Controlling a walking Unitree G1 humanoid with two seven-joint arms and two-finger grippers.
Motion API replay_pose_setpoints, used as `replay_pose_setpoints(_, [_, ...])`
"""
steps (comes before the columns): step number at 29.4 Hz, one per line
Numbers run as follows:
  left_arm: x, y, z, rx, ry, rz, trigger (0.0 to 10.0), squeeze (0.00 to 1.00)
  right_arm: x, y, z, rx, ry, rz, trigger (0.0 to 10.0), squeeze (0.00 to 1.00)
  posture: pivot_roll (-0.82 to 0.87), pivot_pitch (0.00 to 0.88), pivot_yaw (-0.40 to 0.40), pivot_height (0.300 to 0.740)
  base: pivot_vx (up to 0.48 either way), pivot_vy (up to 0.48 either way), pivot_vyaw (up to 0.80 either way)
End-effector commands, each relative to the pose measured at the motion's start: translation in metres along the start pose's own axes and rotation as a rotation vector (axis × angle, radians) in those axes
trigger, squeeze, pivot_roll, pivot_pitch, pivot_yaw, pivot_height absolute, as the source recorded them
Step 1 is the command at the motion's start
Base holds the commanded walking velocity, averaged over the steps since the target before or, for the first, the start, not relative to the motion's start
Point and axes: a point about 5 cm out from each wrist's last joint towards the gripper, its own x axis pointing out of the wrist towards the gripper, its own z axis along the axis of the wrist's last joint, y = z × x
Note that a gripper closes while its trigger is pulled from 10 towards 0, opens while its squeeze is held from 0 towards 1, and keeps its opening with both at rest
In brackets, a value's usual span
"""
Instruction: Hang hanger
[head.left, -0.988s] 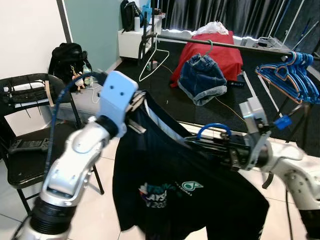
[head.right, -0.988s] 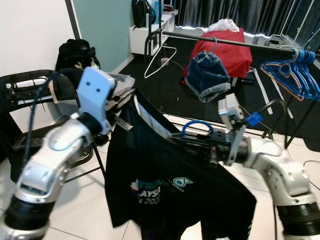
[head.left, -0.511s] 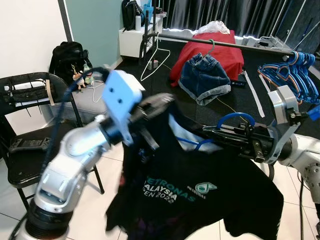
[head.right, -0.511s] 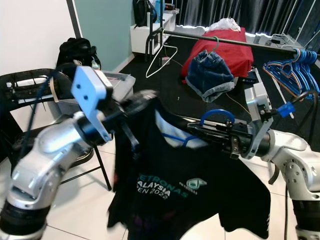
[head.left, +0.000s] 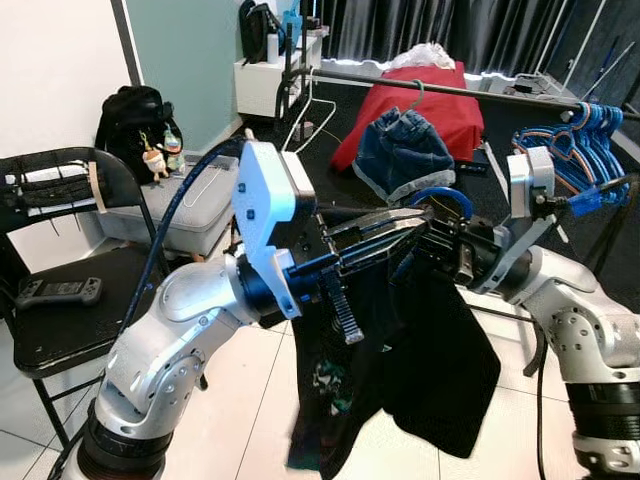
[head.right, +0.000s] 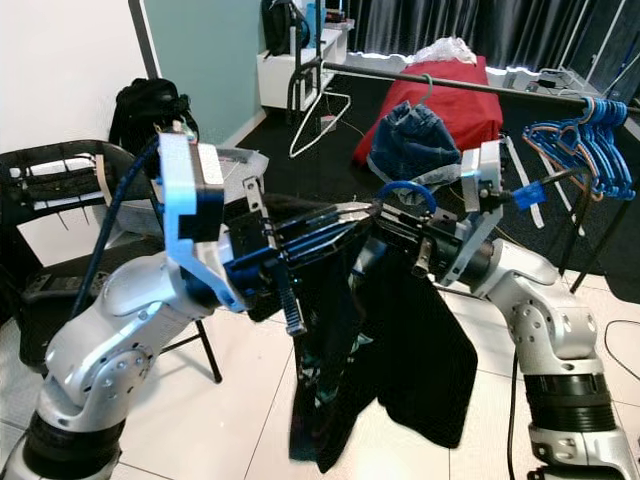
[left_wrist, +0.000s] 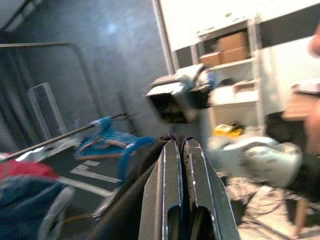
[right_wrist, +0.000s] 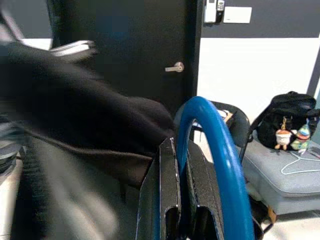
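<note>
Left eye view: I see the black T-shirt (head.left: 400, 350) draped (bunched) between both arms; left gripper (head.left: 395, 228) clamped on its cloth, right gripper (head.left: 425, 245) clamped on the blue hanger (head.left: 440, 195) at chest height.

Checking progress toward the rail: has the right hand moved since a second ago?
Yes. The right hand holding the blue hanger has risen and moved toward the clothes rail, now just under the hanging denim shorts.
</note>
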Motion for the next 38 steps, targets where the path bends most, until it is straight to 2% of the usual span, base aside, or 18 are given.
replay_pose_setpoints(1, [0.001, 0.010, -0.003, 0.057, 0.034, 0.074, 4.2, 0.00, 0.002, 0.007, 0.000, 0.007, -0.002, 0.048, 0.0, 0.00, -0.06, 0.000, -0.055, 0.736, 0.000, 0.000, 0.00])
replay_pose_setpoints(4, [0.001, 0.010, -0.003, 0.057, 0.034, 0.074, 4.2, 0.00, 0.002, 0.007, 0.000, 0.007, -0.002, 0.048, 0.0, 0.00, -0.06, 0.000, -0.055, 0.736, 0.000, 0.000, 0.00])
replay_pose_setpoints(5, [-0.002, 0.023, -0.008, 0.125, 0.092, 0.159, 10.0, 0.00, 0.002, 0.012, -0.002, 0.016, 0.011, 0.076, 0.0, 0.00, -0.06, 0.000, -0.055, 0.736, 0.000, 0.000, 0.00])
replay_pose_setpoints(6, [-0.002, 0.023, -0.008, 0.125, 0.092, 0.159, 10.0, 0.00, 0.002, 0.012, -0.002, 0.016, 0.011, 0.076, 0.0, 0.00, -0.06, 0.000, -0.055, 0.736, 0.000, 0.000, 0.00])
replay_pose_setpoints(7, [-0.008, 0.040, -0.010, 0.185, 0.136, 0.284, 10.0, 0.00, 0.003, 0.017, -0.006, 0.028, 0.030, 0.110, 0.0, 0.00, -0.06, 0.000, -0.052, 0.736, 0.000, 0.000, 0.00])
replay_pose_setpoints(9, [-0.008, 0.040, -0.010, 0.185, 0.136, 0.284, 10.0, 0.00, 0.003, 0.017, -0.006, 0.028, 0.030, 0.110, 0.0, 0.00, -0.06, 0.000, -0.052, 0.736, 0.000, 0.000, 0.00])
replay_pose_setpoints(10, [-0.014, 0.053, -0.011, 0.225, 0.169, 0.381, 10.0, 0.00, 0.003, 0.021, -0.008, 0.037, 0.042, 0.134, 0.0, 0.00, -0.06, 0.000, -0.052, 0.736, 0.000, 0.000, 0.00])
replay_pose_setpoints(13, [-0.025, 0.067, -0.013, 0.268, 0.221, 0.480, 10.0, 0.00, 0.004, 0.023, -0.010, 0.040, 0.048, 0.144, 0.0, 0.00, -0.06, 0.000, -0.051, 0.736, 0.000, 0.000, 0.00])
replay_pose_setpoints(20, [-0.043, 0.074, -0.012, 0.330, 0.295, 0.488, 10.0, 0.00, 0.001, 0.020, -0.007, 0.025, 0.044, 0.114, 0.0, 0.00, -0.06, 0.000, -0.053, 0.736, 0.000, 0.000, 0.00])
replay_pose_setpoints(23, [-0.044, 0.073, -0.008, 0.328, 0.274, 0.446, 10.0, 0.00, -0.001, 0.018, -0.006, 0.021, 0.045, 0.104, 0.0, 0.00, -0.06, 0.000, -0.054, 0.736, 0.000, 0.000, 0.00])
replay_pose_setpoints(24, [-0.042, 0.067, -0.006, 0.319, 0.248, 0.387, 10.0, 0.03, -0.002, 0.018, -0.005, 0.020, 0.044, 0.101, 0.0, 0.00, -0.06, 0.000, -0.055, 0.736, 0.000, 0.000, 0.00])
replay_pose_setpoints(25, [-0.036, 0.056, -0.002, 0.277, 0.192, 0.300, 10.0, 0.21, -0.002, 0.018, -0.005, 0.019, 0.043, 0.098, 0.0, 0.00, -0.06, 0.000, -0.054, 0.736, 0.000, 0.000, 0.00])
replay_pose_setpoints(27, [-0.036, 0.056, -0.002, 0.277, 0.192, 0.300, 10.0, 0.21, -0.002, 0.018, -0.005, 0.019, 0.043, 0.098, 0.0, 0.00, -0.06, 0.000, -0.054, 0.736, 0.000, 0.000, 0.00])
replay_pose_setpoints(28, [-0.031, 0.047, 0.001, 0.237, 0.146, 0.231, 10.0, 0.35, -0.002, 0.018, -0.005, 0.019, 0.043, 0.096, 0.0, 0.00, -0.06, 0.000, -0.054, 0.736, 0.000, 0.000, 0.00])
replay_pose_setpoints(30, [-0.031, 0.047, 0.001, 0.237, 0.146, 0.231, 10.0, 0.35, -0.002, 0.018, -0.005, 0.019, 0.043, 0.096, 0.0, 0.00, -0.06, 0.000, -0.054, 0.736, 0.000, 0.000, 0.00])
replay_pose_setpoints(31, [-0.025, 0.034, 0.006, 0.172, 0.084, 0.132, 10.0, 0.72, -0.002, 0.018, -0.005, 0.019, 0.042, 0.096, 0.0, 0.00, -0.06, 0.000, -0.055, 0.736, 0.000, 0.000, 0.00])
replay_pose_setpoints(32, [-0.021, 0.022, 0.008, 0.122, 0.056, 0.047, 10.0, 1.00, -0.001, 0.018, -0.005, 0.019, 0.041, 0.096, 0.0, 0.00, -0.06, 0.000, -0.057, 0.736, 0.000, 0.000, 0.00])
replay_pose_setpoints(38, [-0.017, 0.011, 0.007, 0.080, 0.038, -0.021, 10.0, 1.00, -0.001, 0.018, -0.004, 0.019, 0.041, 0.097, 0.0, 0.00, -0.06, 0.000, -0.058, 0.736, 0.000, 0.000, 0.00])
